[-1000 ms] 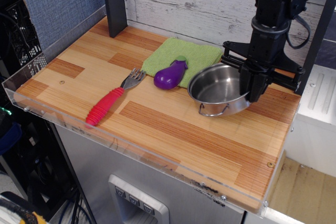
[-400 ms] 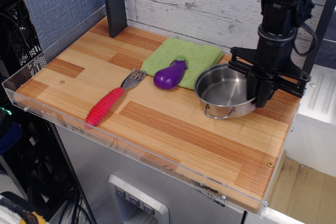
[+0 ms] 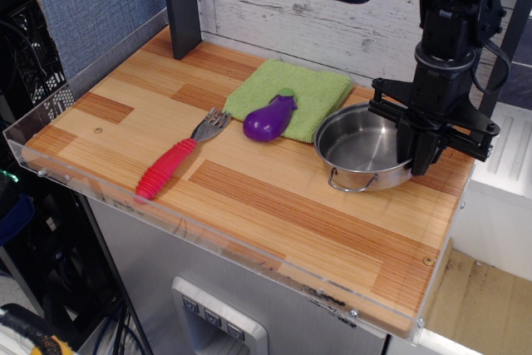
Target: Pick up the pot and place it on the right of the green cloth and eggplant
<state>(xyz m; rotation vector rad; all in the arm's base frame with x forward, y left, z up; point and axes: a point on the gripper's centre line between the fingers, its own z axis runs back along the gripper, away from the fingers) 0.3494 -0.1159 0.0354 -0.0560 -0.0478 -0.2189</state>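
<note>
The shiny steel pot (image 3: 359, 145) is to the right of the green cloth (image 3: 293, 94), near the table's right edge, with a wire handle facing front. It looks low over or resting on the wood; I cannot tell which. The purple eggplant (image 3: 270, 117) lies on the cloth's front edge. My black gripper (image 3: 426, 151) comes straight down on the pot's right rim and is shut on it. The fingertips are partly hidden by the rim.
A fork with a red handle (image 3: 171, 164) lies left of the eggplant. A dark post (image 3: 181, 4) stands at the back left. A clear plastic lip (image 3: 166, 222) runs along the wooden table's front and left edges. The table's right edge is close to the pot.
The gripper has carried the pot to the right and lowered it, from tilted and lifted near the cloth to level near the right edge.
</note>
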